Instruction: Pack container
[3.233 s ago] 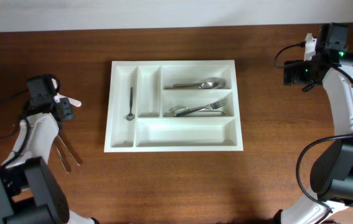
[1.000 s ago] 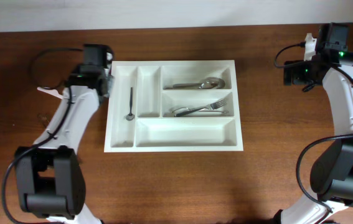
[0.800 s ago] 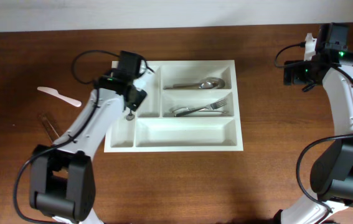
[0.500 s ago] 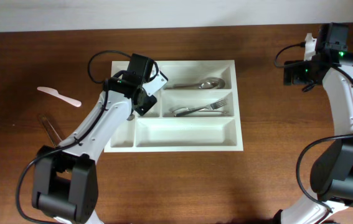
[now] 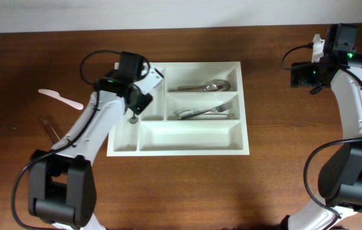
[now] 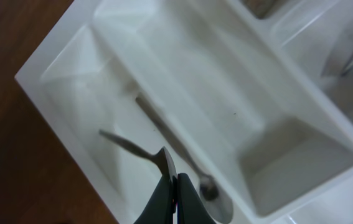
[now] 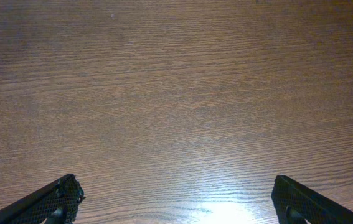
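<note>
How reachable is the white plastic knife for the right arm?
Probably no: the white plastic knife lies left of the white compartmented tray, the right gripper far off on its other side.

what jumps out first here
A white tray sits mid-table, a spoon and forks in its right slots. The left tool hangs shut over its far-left corner, seemingly pinching a thin grey utensil. A white knife lies on the table left of it.

Even brightness, soft shadows; container [image 6: 276, 106] blurry in left wrist view; low glare on table [image 7: 220, 208].
</note>
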Robot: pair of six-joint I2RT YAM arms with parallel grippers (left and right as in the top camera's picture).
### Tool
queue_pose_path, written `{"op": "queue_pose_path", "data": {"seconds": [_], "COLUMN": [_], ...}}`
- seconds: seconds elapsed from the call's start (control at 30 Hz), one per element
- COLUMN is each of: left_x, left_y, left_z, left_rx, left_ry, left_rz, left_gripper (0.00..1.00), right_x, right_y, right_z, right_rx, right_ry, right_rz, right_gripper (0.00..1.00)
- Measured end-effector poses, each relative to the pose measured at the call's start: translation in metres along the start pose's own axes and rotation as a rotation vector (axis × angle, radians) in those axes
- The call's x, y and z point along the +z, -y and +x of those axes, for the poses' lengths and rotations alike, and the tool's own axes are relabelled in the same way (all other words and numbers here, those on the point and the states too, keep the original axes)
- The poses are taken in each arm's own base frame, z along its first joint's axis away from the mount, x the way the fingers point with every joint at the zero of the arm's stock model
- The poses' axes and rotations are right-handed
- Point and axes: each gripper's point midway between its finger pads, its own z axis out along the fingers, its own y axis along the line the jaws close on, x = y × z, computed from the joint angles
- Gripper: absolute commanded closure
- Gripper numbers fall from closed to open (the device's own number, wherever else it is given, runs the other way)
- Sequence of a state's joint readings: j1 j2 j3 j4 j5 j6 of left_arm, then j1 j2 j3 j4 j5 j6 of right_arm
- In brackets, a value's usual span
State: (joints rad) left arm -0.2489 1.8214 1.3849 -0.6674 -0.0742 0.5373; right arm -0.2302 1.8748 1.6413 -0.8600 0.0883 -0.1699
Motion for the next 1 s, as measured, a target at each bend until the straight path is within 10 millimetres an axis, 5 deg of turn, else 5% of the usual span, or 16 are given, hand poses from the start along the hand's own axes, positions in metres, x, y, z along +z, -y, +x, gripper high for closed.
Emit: {"op": "queue_pose_path", "data": {"seconds": [0.17,0.23,0.27,0.33,0.47,0.53,0.7,0.83,0.87,1.0], "left_x": [0.001,0.001,0.001,0.001,0.001,0.001,-0.003,-0.012,-0.013,-0.015], "left_y": [-0.017,-0.016,-0.016,-0.017,-0.017,-0.020,-0.069,-0.124,-0.130,-0.148], "left_z": [0.011,0.011,0.011,0.011,0.011,0.009,0.017,0.071,0.086,0.114], "left_rx": [-0.064,-0.066,-0.068,-0.061,-0.061,-0.062,-0.315,-0.770,-0.873,-1.220], "left_ry": [0.019,0.023,0.023,0.022,0.023,0.033,0.035,-0.016,-0.035,0.004], "left_rz": [0.035,0.042,0.043,0.041,0.040,0.029,-0.129,-0.236,-0.243,-0.180], "left_gripper": [0.98,0.71,0.42,0.29,0.27,0.16,0.16,0.13,0.06,0.06], "right_x": [0.000,0.000,0.000,0.000,0.000,0.000,0.000,0.000,0.000,0.000], "right_y": [0.000,0.000,0.000,0.000,0.000,0.000,0.000,0.000,0.000,0.000], "right_z": [0.000,0.000,0.000,0.000,0.000,0.000,0.000,0.000,0.000,0.000], "right_rx": [0.001,0.000,0.000,0.000,0.000,0.000,0.000,0.000,0.001,0.000], "right_ry": [0.000,0.000,0.000,0.000,0.000,0.000,0.000,0.000,0.000,0.000], "right_rz": [0.000,0.000,0.000,0.000,0.000,0.000,0.000,0.000,0.000,0.000], "right_gripper": [0.01,0.01,0.01,0.01,0.01,0.01,0.01,0.01,0.01,0.01]}}
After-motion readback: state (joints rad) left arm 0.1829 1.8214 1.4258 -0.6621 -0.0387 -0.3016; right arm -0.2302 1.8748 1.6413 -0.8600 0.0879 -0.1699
